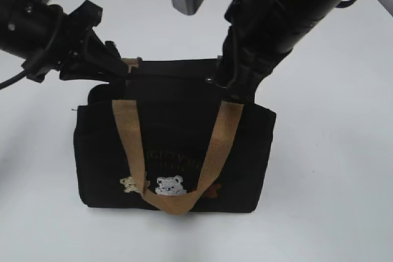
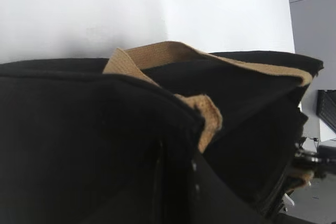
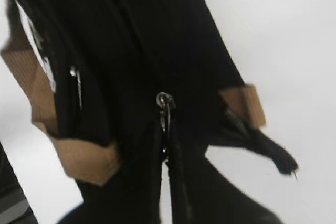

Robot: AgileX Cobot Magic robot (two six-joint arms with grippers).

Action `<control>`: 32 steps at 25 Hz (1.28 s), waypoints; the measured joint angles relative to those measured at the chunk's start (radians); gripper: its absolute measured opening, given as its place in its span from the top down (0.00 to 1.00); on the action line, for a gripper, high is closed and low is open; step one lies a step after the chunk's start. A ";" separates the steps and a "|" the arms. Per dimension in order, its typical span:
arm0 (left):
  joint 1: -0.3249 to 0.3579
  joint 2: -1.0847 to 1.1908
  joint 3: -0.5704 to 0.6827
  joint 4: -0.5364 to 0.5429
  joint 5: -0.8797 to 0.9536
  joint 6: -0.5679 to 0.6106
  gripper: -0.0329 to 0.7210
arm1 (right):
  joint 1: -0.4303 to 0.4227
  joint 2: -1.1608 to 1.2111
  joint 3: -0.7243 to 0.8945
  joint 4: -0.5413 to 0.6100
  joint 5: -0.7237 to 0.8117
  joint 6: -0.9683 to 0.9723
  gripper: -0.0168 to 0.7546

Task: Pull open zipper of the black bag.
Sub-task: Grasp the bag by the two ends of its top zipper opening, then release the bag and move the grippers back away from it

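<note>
Standing upright on the white table [image 1: 331, 151], the black bag [image 1: 175, 151] faces the exterior camera with its embroidered bears and gold lettering, one tan handle [image 1: 178, 151] hanging in a loop down its front. Both arms meet at its top edge. The left tool [image 1: 123, 65] comes in from the side and sits at the bag's top left corner, right where the rear tan strap shows; its jaws stand nearly together and black fabric lies between and around them, so it appears clenched on the bag's upper edge. Its wrist camera is filled with black cloth directly ahead, a folded piece of tan webbing [image 2: 207, 111] just beyond the tool's tip.

The right tool [image 1: 236, 87] reaches down onto the top right end of the bag, beside the point where the front handle meets the edge. From its wrist camera the zipper [image 3: 167, 129] runs straight out ahead of the tool, and the small silvery pull with its ring lies right at the tips. The jaws are clenched fully together there, seemingly pinching the pull, though the blurred picture does not show the contact clearly.
</note>
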 joint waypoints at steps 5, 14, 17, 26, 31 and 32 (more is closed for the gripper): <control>0.000 0.000 0.000 0.011 -0.001 0.000 0.92 | -0.028 -0.009 0.000 -0.150 0.122 0.218 0.98; 0.001 0.000 0.000 0.016 -0.001 -0.001 0.92 | -0.208 -0.009 0.000 -0.162 0.262 0.326 0.98; 0.001 0.000 0.000 0.019 0.000 -0.001 0.92 | -0.223 -0.009 0.000 -0.094 0.266 0.326 0.97; 0.002 -0.098 0.000 0.090 0.079 0.000 0.55 | -0.225 -0.032 0.000 0.047 0.355 0.360 0.44; 0.002 -0.279 -0.003 0.308 0.171 -0.082 0.49 | -0.225 -0.130 0.012 0.052 0.365 0.415 0.37; 0.002 -0.328 0.002 0.374 0.184 -0.121 0.49 | -0.225 -0.165 0.030 0.052 0.365 0.422 0.37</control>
